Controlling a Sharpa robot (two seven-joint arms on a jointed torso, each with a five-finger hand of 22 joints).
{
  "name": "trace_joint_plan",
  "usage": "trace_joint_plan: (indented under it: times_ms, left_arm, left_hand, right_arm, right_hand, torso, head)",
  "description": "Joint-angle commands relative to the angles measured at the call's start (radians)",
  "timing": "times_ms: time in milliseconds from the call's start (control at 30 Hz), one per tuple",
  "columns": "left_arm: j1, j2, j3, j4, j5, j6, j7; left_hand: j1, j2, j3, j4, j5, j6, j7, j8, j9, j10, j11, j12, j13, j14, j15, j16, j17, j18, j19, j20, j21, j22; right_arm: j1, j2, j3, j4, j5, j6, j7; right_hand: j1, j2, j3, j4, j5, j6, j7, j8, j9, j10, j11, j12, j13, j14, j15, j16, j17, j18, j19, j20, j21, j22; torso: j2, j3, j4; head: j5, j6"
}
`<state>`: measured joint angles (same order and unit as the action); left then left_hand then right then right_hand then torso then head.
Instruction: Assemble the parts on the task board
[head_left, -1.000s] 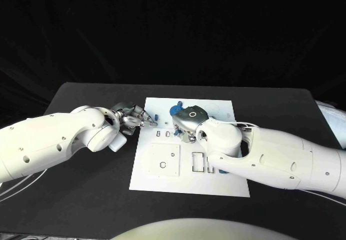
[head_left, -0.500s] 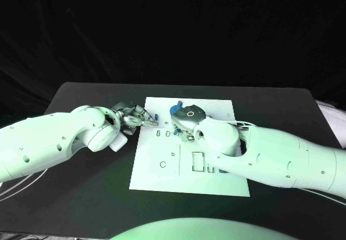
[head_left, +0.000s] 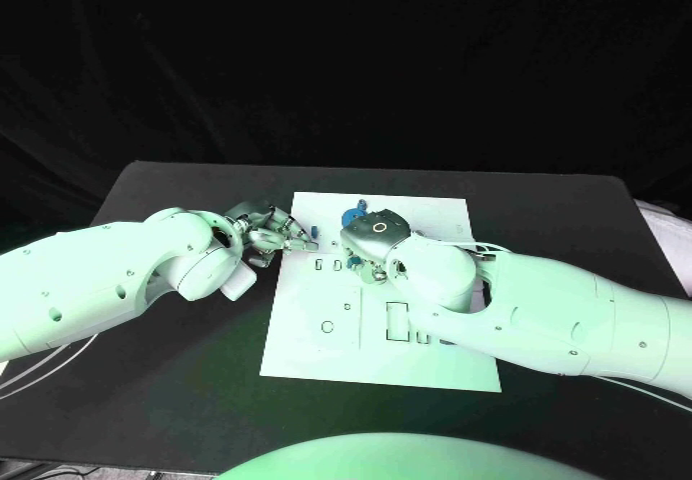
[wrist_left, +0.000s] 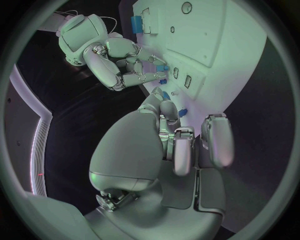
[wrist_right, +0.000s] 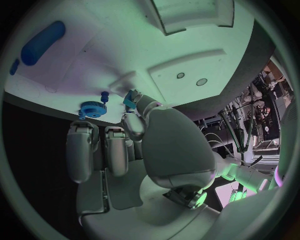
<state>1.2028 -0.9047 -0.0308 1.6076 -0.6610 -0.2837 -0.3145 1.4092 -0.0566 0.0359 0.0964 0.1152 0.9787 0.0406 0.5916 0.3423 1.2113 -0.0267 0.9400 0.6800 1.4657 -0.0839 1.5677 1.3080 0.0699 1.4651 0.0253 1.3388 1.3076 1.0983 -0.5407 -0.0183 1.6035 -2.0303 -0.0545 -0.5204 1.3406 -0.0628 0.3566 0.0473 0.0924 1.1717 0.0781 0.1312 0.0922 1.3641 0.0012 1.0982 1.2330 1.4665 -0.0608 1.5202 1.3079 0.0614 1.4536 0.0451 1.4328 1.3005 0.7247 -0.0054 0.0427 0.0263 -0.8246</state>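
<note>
While both hands work at the far end of the white board (head_left: 378, 352), you see the left hand (head_left: 270, 235) at the board's left edge with its fingers curled in; a small blue piece (wrist_left: 182, 113) lies on the board just beyond its fingertips, not touching them. Your right hand (head_left: 368, 243) hangs over the board's far middle, fingers bent down above the surface, and a small teal piece (wrist_right: 131, 98) sits at the tip of 1 finger; whether that one is gripped is unclear. Beside the right hand on the board lie a blue gear (wrist_right: 92, 108) and a long blue bar (wrist_right: 42, 42), near the board's edge.
</note>
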Motion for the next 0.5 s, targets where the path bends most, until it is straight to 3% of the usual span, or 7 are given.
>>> trace_joint_plan:
  times_ms: [33,267,500]
  left_arm:
    - [0.0,0.001,0.001,0.003,0.001,0.002,0.008]
    - [0.0,0.002,0.001,0.003,0.001,0.002,0.007]
    - [0.0,0.003,0.001,0.003,0.001,0.003,0.006]
  left_hand:
    - [0.011,0.002,0.0,-0.004,0.002,0.008,0.002,0.001,-0.002,0.001,-0.003,-0.003,-0.001,0.105,-0.006,0.003,0.263,-0.007,0.011,-0.006,0.0,0.022]
    - [0.01,0.004,0.001,-0.003,0.002,0.008,0.002,0.0,-0.003,-0.001,-0.003,-0.007,-0.006,0.105,-0.006,0.003,0.263,-0.007,0.011,-0.006,0.0,0.022]
    - [0.01,0.004,0.001,-0.003,0.002,0.008,0.002,0.0,-0.003,-0.001,-0.003,-0.007,-0.006,0.105,-0.006,0.003,0.263,-0.007,0.011,-0.006,0.0,0.022]
  right_arm:
    - [-0.006,0.001,-0.005,-0.009,0.004,0.018,0.006]
    - [-0.007,0.001,-0.005,-0.016,0.013,0.009,0.006]
    - [-0.007,0.001,-0.005,-0.024,0.03,-0.014,0.012]
  right_hand:
    - [-0.017,-0.004,-0.004,0.006,-0.003,0.002,0.002,0.001,0.0,-0.012,0.0,-0.011,-0.006,0.089,-0.006,-0.004,0.202,-0.004,-0.002,-0.005,-0.006,-0.002]
    - [-0.036,-0.016,-0.013,0.017,-0.014,-0.011,0.009,-0.005,-0.003,-0.031,0.005,-0.05,-0.032,0.089,-0.002,-0.006,0.201,-0.003,-0.004,-0.003,-0.009,-0.006]
    - [-0.072,-0.044,-0.034,0.045,-0.028,-0.041,0.024,-0.023,-0.012,-0.038,0.017,-0.068,-0.043,0.089,0.008,-0.007,0.2,-0.003,-0.006,0.005,-0.013,-0.01]
  torso:
    - [0.0,0.0,-0.001]
    - [0.0,0.0003,-0.0003]
    - [0.0,0.0004,-0.0004]
  head:
    - [0.0,0.0]
    - [0.001,-0.001]
    - [0.001,-0.001]
